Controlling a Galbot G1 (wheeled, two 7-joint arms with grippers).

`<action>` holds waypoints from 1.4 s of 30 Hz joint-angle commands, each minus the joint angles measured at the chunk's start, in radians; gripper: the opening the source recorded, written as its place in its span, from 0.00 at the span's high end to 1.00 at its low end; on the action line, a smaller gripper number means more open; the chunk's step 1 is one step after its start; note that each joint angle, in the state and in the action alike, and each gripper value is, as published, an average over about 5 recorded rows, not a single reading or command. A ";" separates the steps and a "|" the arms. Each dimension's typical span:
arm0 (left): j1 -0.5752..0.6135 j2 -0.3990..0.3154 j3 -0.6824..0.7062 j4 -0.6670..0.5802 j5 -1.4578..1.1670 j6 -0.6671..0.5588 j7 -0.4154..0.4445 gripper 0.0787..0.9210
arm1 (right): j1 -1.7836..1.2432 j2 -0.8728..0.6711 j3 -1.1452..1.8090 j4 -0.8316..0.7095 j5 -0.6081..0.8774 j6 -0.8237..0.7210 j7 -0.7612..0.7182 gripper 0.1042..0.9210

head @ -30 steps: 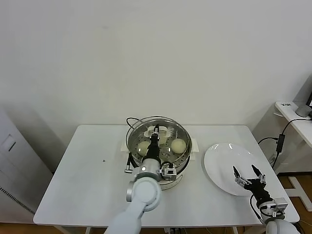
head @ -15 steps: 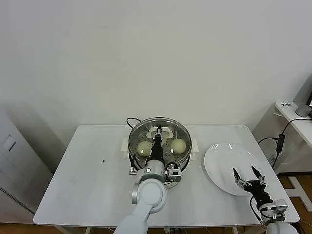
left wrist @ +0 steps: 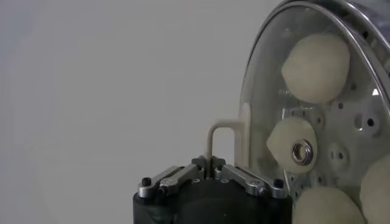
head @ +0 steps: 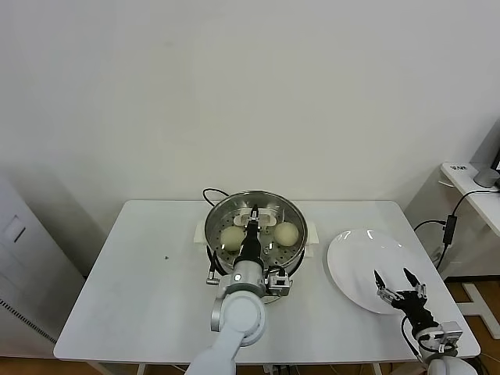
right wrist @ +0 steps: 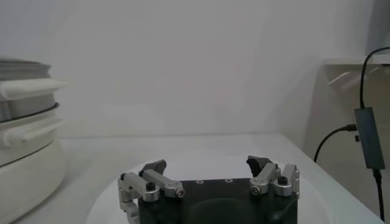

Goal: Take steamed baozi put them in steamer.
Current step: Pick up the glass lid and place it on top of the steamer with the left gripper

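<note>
The round glass lid (left wrist: 304, 122), held by its white handle (head: 255, 211) in the closed left gripper (head: 251, 219) over the shiny stainless-steel steamer (head: 291, 252), could be seated crooked on the pale round baozi (head: 286, 232), while the right gripper (head: 395, 283) is held wide open and empty beside the steamer.

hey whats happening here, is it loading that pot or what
The loading looks finished. The left gripper is shut on the white handle of the glass lid, holding it over the steamer. Baozi show through the glass, sitting on the perforated tray. The white plate to the right has no buns on it, and the right gripper hangs open over its near edge.
</note>
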 commanded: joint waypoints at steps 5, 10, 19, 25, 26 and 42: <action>0.007 -0.050 0.001 0.011 -0.002 0.011 -0.009 0.96 | -0.004 -0.001 0.008 -0.006 0.000 0.006 -0.010 0.12; 0.008 -0.050 0.002 0.013 -0.012 0.021 -0.016 0.96 | -0.008 0.002 0.009 -0.011 -0.005 0.010 -0.015 0.12; 0.003 -0.050 0.010 0.020 -0.031 0.031 -0.025 0.96 | -0.010 0.010 0.010 -0.023 -0.010 0.015 -0.020 0.12; -0.005 -0.050 0.013 0.031 -0.035 0.037 -0.038 0.96 | -0.010 0.010 0.014 -0.026 -0.009 0.015 -0.023 0.12; -0.007 -0.050 0.013 0.033 -0.037 0.039 -0.042 0.96 | -0.010 0.010 0.014 -0.026 -0.009 0.015 -0.023 0.12; 0.012 -0.020 0.040 -0.099 -0.347 0.085 0.032 0.78 | -0.006 0.007 0.015 -0.032 -0.009 0.016 -0.029 0.12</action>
